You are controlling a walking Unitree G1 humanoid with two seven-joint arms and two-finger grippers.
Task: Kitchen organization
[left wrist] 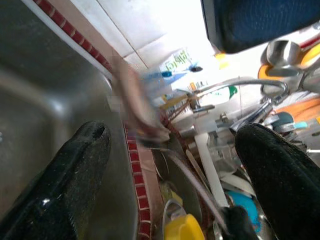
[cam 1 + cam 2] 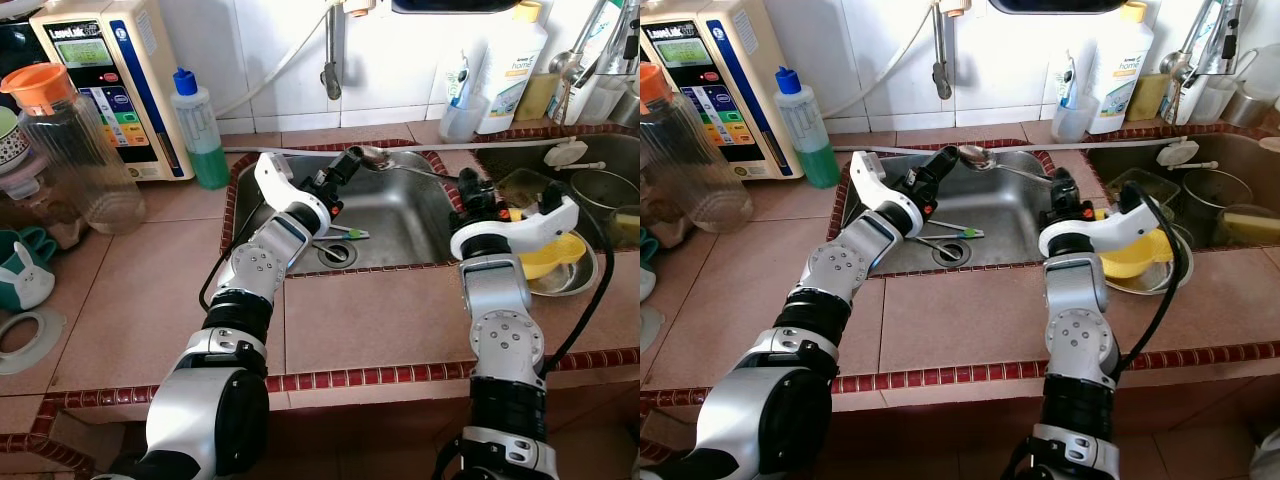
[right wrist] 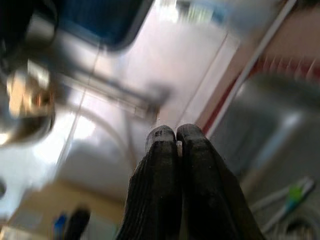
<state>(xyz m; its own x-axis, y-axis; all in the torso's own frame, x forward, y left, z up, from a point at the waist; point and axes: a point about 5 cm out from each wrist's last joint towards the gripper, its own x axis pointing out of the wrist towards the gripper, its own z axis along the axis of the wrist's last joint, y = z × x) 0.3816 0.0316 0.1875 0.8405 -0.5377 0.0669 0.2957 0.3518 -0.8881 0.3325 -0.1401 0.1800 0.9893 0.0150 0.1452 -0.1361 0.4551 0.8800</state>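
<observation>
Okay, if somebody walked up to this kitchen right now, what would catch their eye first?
Probably the two silver arms reaching into the steel sink: the left gripper open at its back rim beside a metal spoon, the right gripper shut over the divider. Next, the yellow bowl by the neighbouring basin.

The right pincer (image 3: 176, 137) has its two black fingers (image 3: 159, 170) pressed together along their full visible length, tips touching, with a metal spoon's handle held between them. Beyond the tips lies pale wall tile (image 3: 165, 65), heavily blurred. A dark blue panel (image 3: 100, 22) sits against the tile. A blurred metal tap (image 3: 30, 95) stands beside it. A red tiled rim (image 3: 235, 90) borders the steel sink basin (image 3: 280, 135). On the basin floor, near the rim, lies a toothbrush with a green head (image 3: 295, 192). Fine detail cannot be resolved owing to motion blur.
</observation>
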